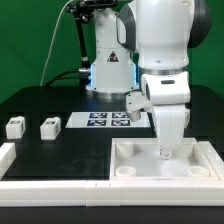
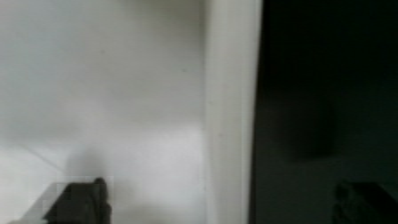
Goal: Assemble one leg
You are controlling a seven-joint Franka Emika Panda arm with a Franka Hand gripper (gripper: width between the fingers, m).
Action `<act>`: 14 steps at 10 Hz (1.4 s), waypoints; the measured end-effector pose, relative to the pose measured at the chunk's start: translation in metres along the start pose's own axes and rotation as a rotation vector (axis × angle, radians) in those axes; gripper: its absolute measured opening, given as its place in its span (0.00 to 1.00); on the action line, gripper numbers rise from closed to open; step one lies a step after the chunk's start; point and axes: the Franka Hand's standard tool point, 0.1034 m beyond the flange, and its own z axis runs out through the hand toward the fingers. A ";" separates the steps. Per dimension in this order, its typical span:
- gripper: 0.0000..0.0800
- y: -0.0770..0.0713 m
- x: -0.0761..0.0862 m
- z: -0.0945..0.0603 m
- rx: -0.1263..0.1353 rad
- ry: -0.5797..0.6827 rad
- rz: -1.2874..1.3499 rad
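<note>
While legs lie aside, the gripper seemingly touches the panel.

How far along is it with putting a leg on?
Nothing looks fitted yet. One leg and a second leg lie loose on the table. The gripper is down at the big white square piece, open and holding no leg. Fetching and fitting a leg remains.

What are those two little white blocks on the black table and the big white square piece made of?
The two legs look like matte white plastic, possibly 3D-printed: even white, no gloss, blunt blocky edges. The large square piece looks like the same matte plastic: same dull white, moulded rim and round corner sockets. Painted wood cannot be ruled out.
</note>
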 end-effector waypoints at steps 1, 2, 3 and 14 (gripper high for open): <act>0.81 0.000 0.000 0.000 0.000 0.000 0.000; 0.81 0.000 0.000 0.000 0.000 0.000 0.000; 0.81 0.000 0.000 0.000 0.000 0.000 0.000; 0.81 -0.053 -0.007 -0.046 -0.024 -0.035 0.311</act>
